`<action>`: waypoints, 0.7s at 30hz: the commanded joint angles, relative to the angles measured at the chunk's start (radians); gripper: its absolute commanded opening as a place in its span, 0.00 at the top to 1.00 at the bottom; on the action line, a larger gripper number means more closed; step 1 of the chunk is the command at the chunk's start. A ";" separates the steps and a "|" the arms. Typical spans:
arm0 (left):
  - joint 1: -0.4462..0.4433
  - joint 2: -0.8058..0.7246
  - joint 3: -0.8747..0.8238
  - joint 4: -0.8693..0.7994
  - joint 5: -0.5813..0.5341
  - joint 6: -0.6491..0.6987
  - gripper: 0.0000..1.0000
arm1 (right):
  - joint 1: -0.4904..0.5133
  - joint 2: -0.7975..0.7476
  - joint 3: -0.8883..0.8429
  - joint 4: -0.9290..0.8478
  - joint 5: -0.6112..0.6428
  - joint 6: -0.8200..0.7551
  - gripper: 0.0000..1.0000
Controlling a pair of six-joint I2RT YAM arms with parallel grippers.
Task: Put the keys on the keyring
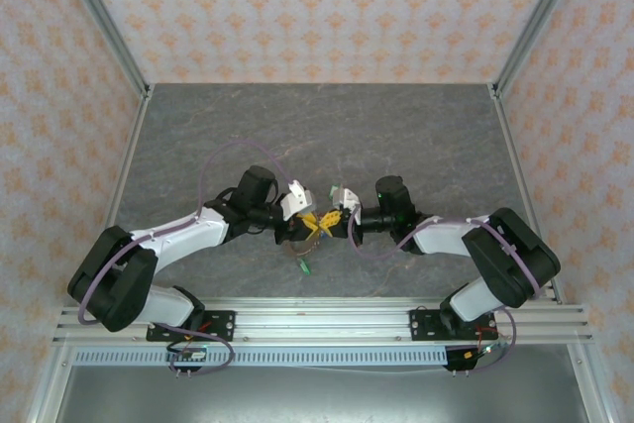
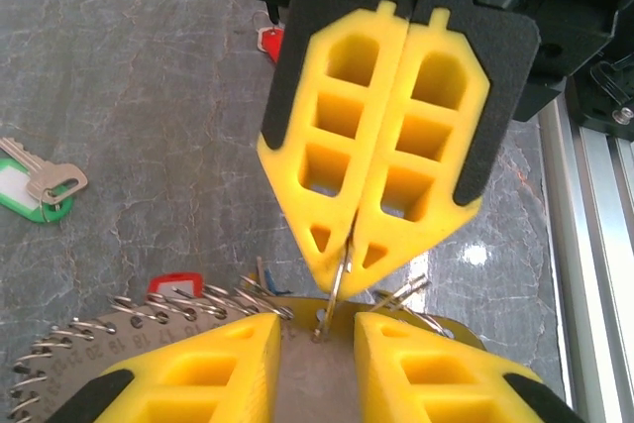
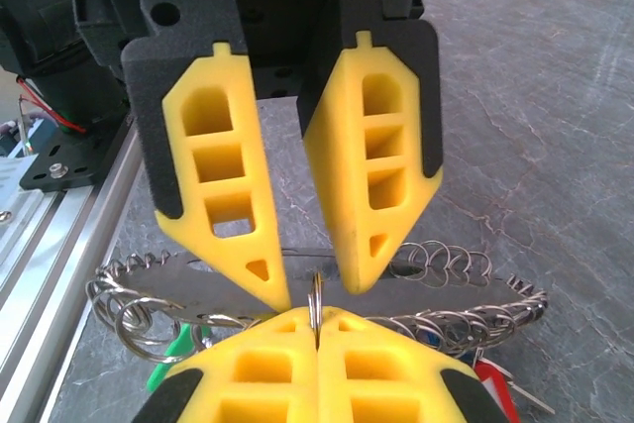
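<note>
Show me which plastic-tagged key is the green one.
The silver metal key with the green plastic tag, lying flat on the grey table; the other tags are red, blue and green.

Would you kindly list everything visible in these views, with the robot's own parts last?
keyring: one, silver plate edged with wire loops, table centre
small metal ring: one, silver, at the keyring's edge
green-tagged keys: two, green, on the table beside the keyring
red tags: two, red, one by the loops, one further off
blue tag: one, blue, by the loops
table: one, dark grey marbled
left end effector: one, yellow, fingers apart over the keyring
right end effector: one, yellow, shut on the small metal ring
</note>
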 commanded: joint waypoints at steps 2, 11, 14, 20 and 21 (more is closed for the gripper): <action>-0.005 -0.026 0.005 0.068 -0.035 0.010 0.74 | -0.005 0.001 0.038 -0.012 -0.076 -0.035 1.00; -0.005 -0.011 0.019 0.036 -0.019 0.021 0.76 | -0.006 0.001 0.050 -0.004 -0.082 -0.027 1.00; -0.004 0.000 0.031 0.005 -0.013 0.037 0.76 | -0.006 0.005 0.052 0.003 -0.083 -0.021 1.00; -0.013 0.017 0.047 -0.008 0.001 0.040 0.76 | -0.006 0.018 0.057 0.024 -0.095 -0.002 1.00; -0.014 0.019 0.050 -0.014 0.000 0.045 0.76 | -0.005 0.019 0.058 0.028 -0.095 0.002 1.00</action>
